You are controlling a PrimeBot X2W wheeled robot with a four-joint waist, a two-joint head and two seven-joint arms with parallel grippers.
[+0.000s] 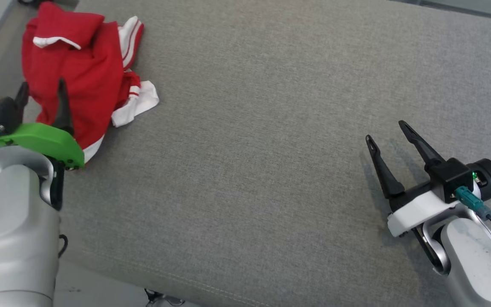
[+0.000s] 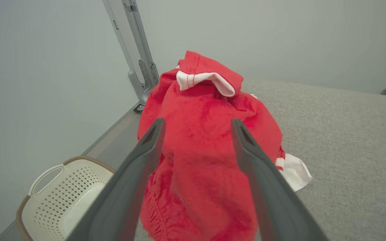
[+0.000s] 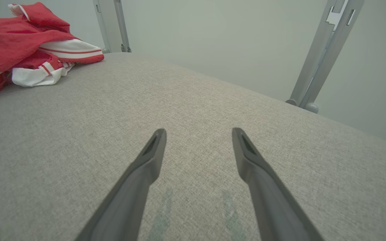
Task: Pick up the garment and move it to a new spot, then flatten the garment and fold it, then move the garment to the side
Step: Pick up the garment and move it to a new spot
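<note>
A: How does the left gripper (image 1: 42, 87) stand?
B: Jaws wide apart, long dark fingers pointing up the head view, at the left above its pale left forearm (image 1: 15, 238).
A: And the right gripper (image 1: 386, 131)?
B: Spread just as wide, holding nothing, fingers angled up and leftward, at the lower right on its right forearm (image 1: 480, 260)

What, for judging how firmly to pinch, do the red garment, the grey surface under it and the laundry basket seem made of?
Red garment: soft matte cloth, perhaps fleecy knit; it slumps in folds, nap fuzzy. Grey surface: matte woven upholstery; weave and stitched seam show. Laundry basket: probably moulded cream plastic, perforated, brownish rim.
</note>
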